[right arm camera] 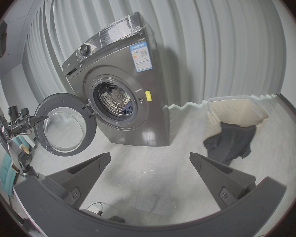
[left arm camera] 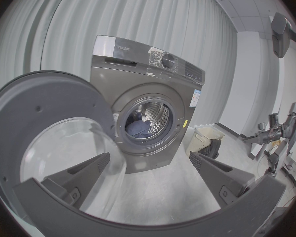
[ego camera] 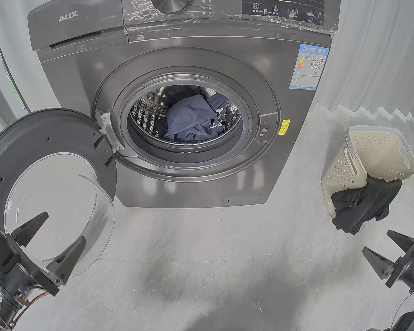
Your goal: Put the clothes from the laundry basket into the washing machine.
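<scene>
A grey front-loading washing machine [ego camera: 184, 93] stands ahead with its round door [ego camera: 50, 162] swung open to the left. Dark blue clothes [ego camera: 193, 118] lie inside the drum. A cream laundry basket [ego camera: 377, 155] sits on the floor to the right, and a black garment [ego camera: 363, 203] hangs over its front rim onto the floor. My left gripper [ego camera: 48, 240] is open and empty, low at the left in front of the door. Low at the right, my right gripper [ego camera: 391, 251] is open and empty, a short way in front of the black garment [right arm camera: 230, 142].
Grey floor [ego camera: 225, 253] stretches between the machine and the basket [right arm camera: 235, 111]. Pale curtains hang behind the machine. The open door [left arm camera: 52, 122] juts out close to my left gripper [left arm camera: 148, 162]. My other arm shows at the side of each wrist view.
</scene>
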Robot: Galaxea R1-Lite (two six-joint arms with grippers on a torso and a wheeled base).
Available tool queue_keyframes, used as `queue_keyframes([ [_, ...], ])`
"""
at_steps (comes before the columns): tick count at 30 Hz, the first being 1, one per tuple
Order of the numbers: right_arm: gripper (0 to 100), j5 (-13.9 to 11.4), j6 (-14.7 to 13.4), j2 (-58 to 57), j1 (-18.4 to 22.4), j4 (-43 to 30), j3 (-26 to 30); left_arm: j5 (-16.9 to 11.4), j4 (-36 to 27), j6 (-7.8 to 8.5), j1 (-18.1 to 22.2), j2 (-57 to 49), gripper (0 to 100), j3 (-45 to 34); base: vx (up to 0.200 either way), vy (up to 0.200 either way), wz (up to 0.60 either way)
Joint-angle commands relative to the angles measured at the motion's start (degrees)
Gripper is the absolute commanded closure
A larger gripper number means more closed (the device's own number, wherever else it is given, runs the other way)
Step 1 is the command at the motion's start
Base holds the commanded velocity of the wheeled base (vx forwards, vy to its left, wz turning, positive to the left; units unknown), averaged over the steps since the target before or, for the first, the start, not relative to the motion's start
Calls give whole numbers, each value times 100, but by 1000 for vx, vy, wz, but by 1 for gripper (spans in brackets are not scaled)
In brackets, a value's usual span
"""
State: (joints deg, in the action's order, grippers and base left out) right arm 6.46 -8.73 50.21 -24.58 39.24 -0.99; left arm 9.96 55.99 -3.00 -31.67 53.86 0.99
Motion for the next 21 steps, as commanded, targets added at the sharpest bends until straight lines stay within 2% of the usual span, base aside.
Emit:
queue_keyframes([
  [1, 0, -277, 460, -3817, 1526, -2826, -288, -451, -1987, -43, 1225, -2547, 0, -99, 0, 0, 0],
  [2, 0, -286, 469, -3870, 1561, -2905, -314, -495, -2075, -43, 1260, -2626, 0, -99, -200, 0, 0],
  [3, 0, -286, 477, -4107, 1675, -3212, -341, -662, -2532, -52, 1409, -2995, 0, -99, -200, 0, 0],
  [7, 0, -259, 460, -4494, 1711, -3485, -51, -847, -3657, -78, 1814, -3690, 0, -99, -200, 0, 0],
  [8, 0, -259, 460, -4503, 1711, -3458, 90, -917, -3920, -122, 1893, -3830, 0, -99, 0, 0, 0],
  [9, 0, -277, 346, -4485, 1711, -3529, 99, -1014, -4202, -184, 1954, -4015, 0, -99, 0, 0, 0],
  [10, 0, -277, 346, -4485, 1711, -3529, 99, -1014, -4202, -184, 1954, -4015, 0, -99, 0, 0, 0],
  [11, 0, -233, 319, -4494, 1702, -3537, 90, -1277, -4641, -245, 2060, -4393, 0, -99, 0, 0, 0],
  [13, 0, -154, 310, -4485, 1711, -3537, 90, -1655, -5054, -236, 2279, -4779, 0, -99, 0, 0, 0],
  [14, 0, -40, 319, -4485, 1719, -3546, 99, -1831, -5212, -298, 2385, -4885, 0, -99, 0, 0, 0],
  [15, 0, 154, 328, -4485, 1719, -3599, 90, -1936, -5283, -236, 2411, -4902, 0, -90, 0, 0, 0],
  [17, 0, 409, 266, -4485, 1719, -3625, 90, -1813, -5186, -210, 2429, -4867, 0, -99, 0, 0, 0],
  [20, 0, 514, 73, -4485, 1728, -3608, 90, -1673, -5177, -271, 2701, -4876, 0, -99, 0, -67, 0],
  [21, 0, 523, 12, -4485, 1728, -3608, 90, -1778, -5186, -227, 3325, -5052, 0, -99, 0, -200, 0],
])
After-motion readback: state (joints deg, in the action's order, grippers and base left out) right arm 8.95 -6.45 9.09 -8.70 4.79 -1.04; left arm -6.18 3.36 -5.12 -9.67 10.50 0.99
